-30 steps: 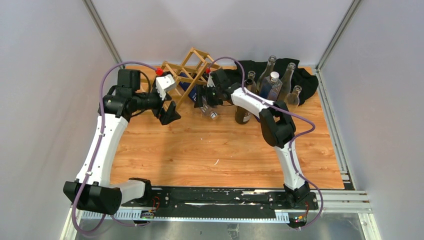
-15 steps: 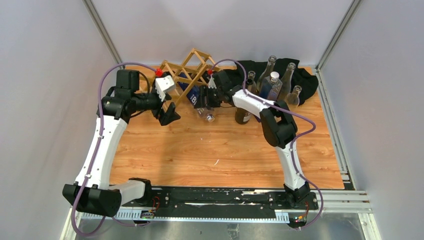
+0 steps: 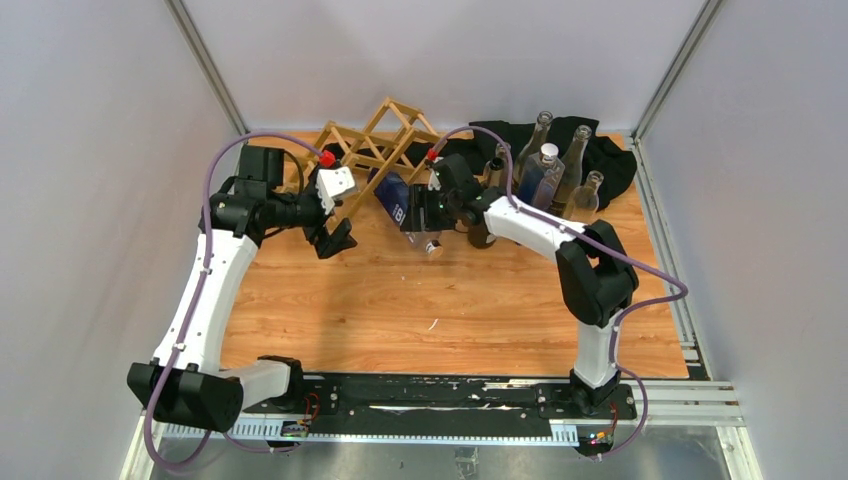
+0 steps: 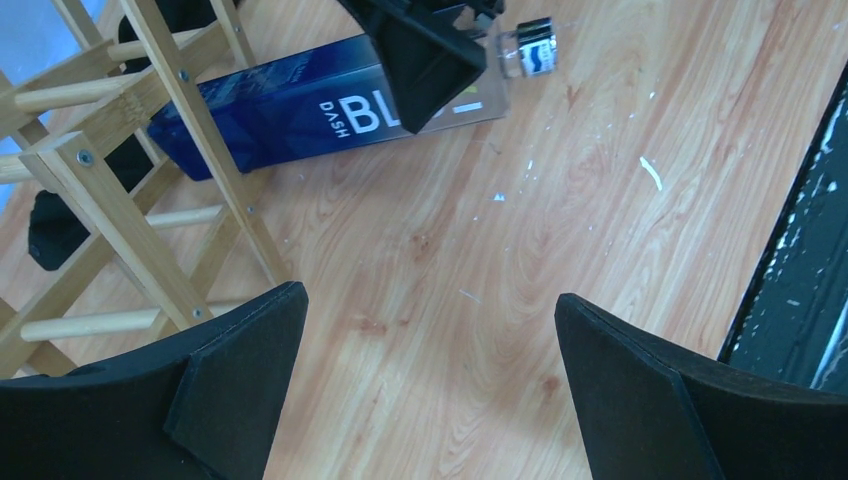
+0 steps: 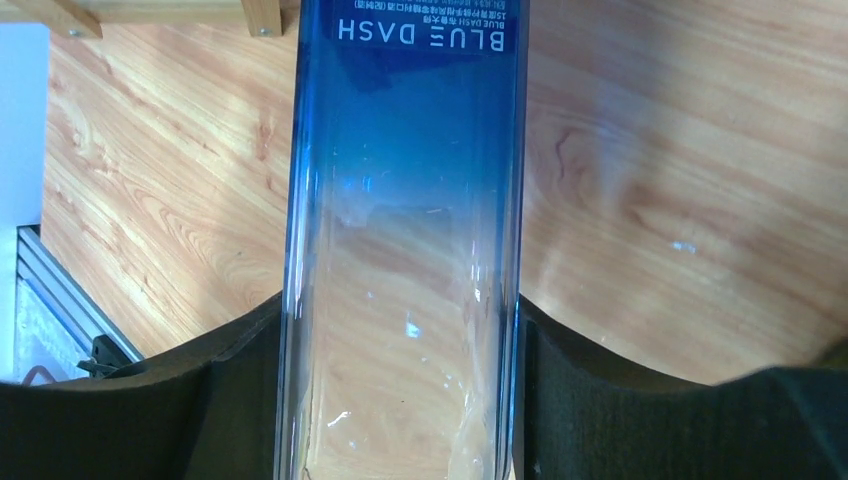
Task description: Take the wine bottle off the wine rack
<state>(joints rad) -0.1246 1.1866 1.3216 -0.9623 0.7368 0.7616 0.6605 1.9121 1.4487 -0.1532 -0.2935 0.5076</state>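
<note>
right fingers [image 5: 240, 400] clamped either side of wine bottle [image 5: 400, 250], on its clear part | bottle's blue base end at lower sticks of wine rack [image 4: 122, 230], neck pointing away, low over worktop [image 4: 480, 280] | left fingers [image 4: 240, 390] spread wide, empty, just beside rack

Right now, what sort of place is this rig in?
Probably a lab data-collection cell, not a bar: plain grey wall panels and aluminium framing enclose a wood-grain table, both arms bolt to a black rail at its near edge, and the wine rack and bottles look like staged props.
</note>
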